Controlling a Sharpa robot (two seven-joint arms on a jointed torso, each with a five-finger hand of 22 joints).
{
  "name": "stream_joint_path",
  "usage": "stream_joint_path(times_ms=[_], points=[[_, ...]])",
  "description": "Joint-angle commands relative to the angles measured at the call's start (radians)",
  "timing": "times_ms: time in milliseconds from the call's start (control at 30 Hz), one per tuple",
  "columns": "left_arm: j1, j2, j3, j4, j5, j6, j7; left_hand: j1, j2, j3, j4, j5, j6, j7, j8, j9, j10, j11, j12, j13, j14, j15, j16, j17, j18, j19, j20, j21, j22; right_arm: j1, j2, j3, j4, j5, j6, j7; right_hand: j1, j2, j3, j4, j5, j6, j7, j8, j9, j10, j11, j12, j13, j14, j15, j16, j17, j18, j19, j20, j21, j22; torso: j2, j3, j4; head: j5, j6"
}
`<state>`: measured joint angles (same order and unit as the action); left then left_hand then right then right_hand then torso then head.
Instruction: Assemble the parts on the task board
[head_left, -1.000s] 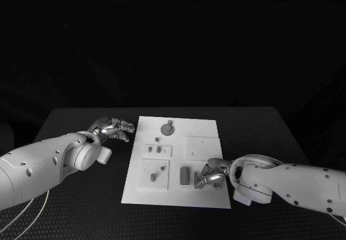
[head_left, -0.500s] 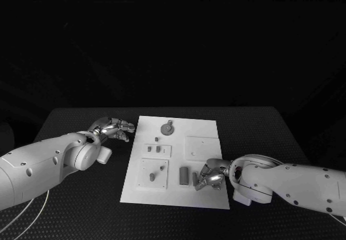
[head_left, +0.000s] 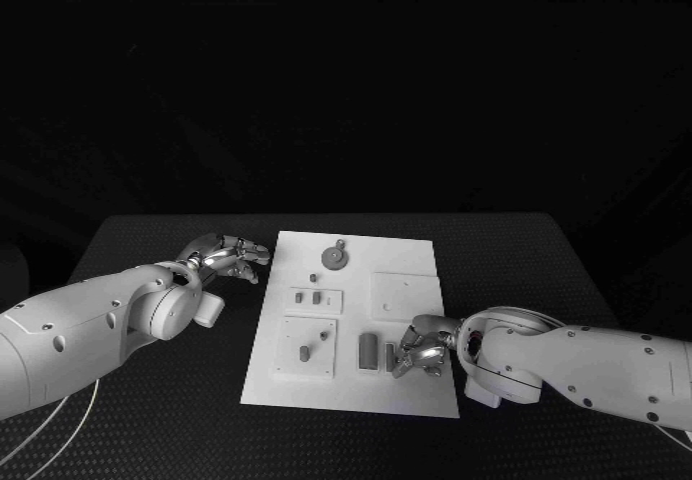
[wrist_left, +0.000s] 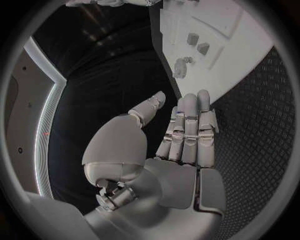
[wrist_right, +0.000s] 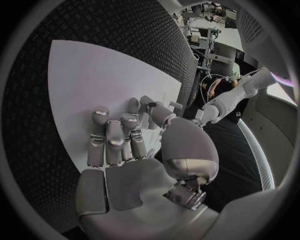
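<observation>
My right hand (head_left: 420, 350) sits low over the task board (head_left: 405, 394), at about five o'clock from the board's middle. Its fingers (wrist_right: 133, 125) are curled down toward the white surface, with the tips bunched close to the grey parts (head_left: 369, 352) lying in the near slots. Whether I have one pinched or am only touching it, I cannot tell; the fingers hide the contact.

My left hand (head_left: 224, 256) hovers off the board, at about ten o'clock from its middle, just beside the board's far-left corner over the black table (head_left: 173, 400). Its fingers (wrist_left: 187, 130) are straight and lie side by side, the thumb standing a little apart, and it holds nothing.

On the board, a round part (head_left: 333, 258) lies at twelve o'clock near the far edge, two small parts (head_left: 307, 297) stand in a raised plate toward nine o'clock, and another small part (head_left: 306, 352) stands in the square plate at seven o'clock.
</observation>
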<state>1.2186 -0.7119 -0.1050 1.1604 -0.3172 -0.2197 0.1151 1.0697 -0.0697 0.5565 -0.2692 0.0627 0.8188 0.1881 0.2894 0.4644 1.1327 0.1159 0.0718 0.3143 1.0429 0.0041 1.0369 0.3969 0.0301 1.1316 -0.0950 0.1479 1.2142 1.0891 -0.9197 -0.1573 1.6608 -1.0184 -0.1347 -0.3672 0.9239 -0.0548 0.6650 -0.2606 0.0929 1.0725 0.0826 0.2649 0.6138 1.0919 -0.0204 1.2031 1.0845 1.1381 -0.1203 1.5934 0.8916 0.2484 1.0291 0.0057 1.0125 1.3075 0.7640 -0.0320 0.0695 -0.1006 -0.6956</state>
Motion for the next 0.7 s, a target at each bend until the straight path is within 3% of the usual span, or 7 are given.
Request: stream_joint_path(times_ms=[33,200,433,600,700], points=[[0.001,0.001,0.000,0.002,0.005,0.013,0.005,-0.010,0.003,0.001,0.006,0.006,0.003,0.008,0.005,-0.001,-0.004,-0.001,0.001,-0.001,0.006,0.000,-0.003,0.001,0.014,0.006,0.000,-0.005,0.002,-0.001,0.006,0.000,-0.005,-0.014,0.005,-0.002,-0.017,-0.007,-0.002,0.011,0.002,0.007,0.000,0.004,-0.002,0.004,-0.005,0.005,-0.002,0.007,-0.001,0.002,0.002,0.013,0.002,0.001,-0.005,0.012,0.000,0.0004,0.0000,0.000,-0.001],[0.001,0.000,0.000,0.001,0.005,0.013,0.005,-0.009,0.003,0.001,0.006,0.006,0.003,0.008,0.005,-0.001,-0.004,-0.001,0.001,-0.001,0.006,0.000,-0.003,0.002,0.014,0.006,0.000,-0.005,0.002,-0.001,0.008,0.000,-0.008,-0.021,0.022,-0.016,-0.025,-0.022,0.000,0.021,0.002,0.009,-0.001,0.005,-0.004,0.005,-0.006,0.005,-0.002,0.009,-0.002,0.002,0.002,0.013,0.003,-0.001,-0.005,0.012,0.000,0.0005,-0.0005,0.000,-0.001],[0.001,-0.001,0.000,0.002,0.005,0.015,0.003,-0.009,0.003,0.002,0.006,0.006,0.003,0.007,0.005,-0.001,-0.005,-0.001,0.001,-0.001,0.006,0.000,-0.003,0.002,0.014,0.006,0.000,-0.005,0.002,-0.001,0.008,0.000,-0.007,-0.033,0.021,-0.032,0.014,-0.040,0.009,-0.023,0.002,0.011,-0.003,0.007,-0.005,0.006,-0.009,0.005,-0.002,0.008,-0.004,0.002,-0.001,0.013,0.003,-0.006,-0.004,0.013,0.000,0.0005,-0.0006,-0.002,-0.001],[0.001,-0.001,0.000,0.002,0.005,0.014,0.003,-0.008,0.003,0.002,0.005,0.006,0.003,0.007,0.005,-0.001,-0.005,-0.001,0.001,-0.001,0.006,0.000,-0.003,0.002,0.015,0.006,0.000,-0.006,0.002,-0.001,0.009,0.000,-0.006,-0.039,0.021,-0.042,0.085,-0.041,0.008,-0.033,0.001,0.012,-0.006,0.012,-0.003,0.005,-0.012,0.005,-0.001,0.004,-0.007,0.002,-0.004,0.013,-0.002,-0.008,-0.003,0.016,0.000,0.0009,-0.0009,-0.003,-0.002],[0.001,-0.002,0.000,0.003,0.005,0.015,0.003,-0.008,0.003,0.002,0.005,0.006,0.003,0.007,0.005,-0.001,-0.005,-0.001,0.001,-0.001,0.006,0.000,-0.004,0.002,0.015,0.006,0.000,-0.006,0.003,-0.001,0.007,0.000,-0.006,-0.036,0.015,-0.037,0.104,-0.054,-0.001,-0.033,0.000,0.010,-0.005,0.013,-0.003,0.004,-0.010,0.005,0.000,0.000,-0.007,0.002,-0.007,0.013,-0.006,-0.006,-0.002,0.016,0.000,0.0007,-0.0004,-0.003,-0.003]])
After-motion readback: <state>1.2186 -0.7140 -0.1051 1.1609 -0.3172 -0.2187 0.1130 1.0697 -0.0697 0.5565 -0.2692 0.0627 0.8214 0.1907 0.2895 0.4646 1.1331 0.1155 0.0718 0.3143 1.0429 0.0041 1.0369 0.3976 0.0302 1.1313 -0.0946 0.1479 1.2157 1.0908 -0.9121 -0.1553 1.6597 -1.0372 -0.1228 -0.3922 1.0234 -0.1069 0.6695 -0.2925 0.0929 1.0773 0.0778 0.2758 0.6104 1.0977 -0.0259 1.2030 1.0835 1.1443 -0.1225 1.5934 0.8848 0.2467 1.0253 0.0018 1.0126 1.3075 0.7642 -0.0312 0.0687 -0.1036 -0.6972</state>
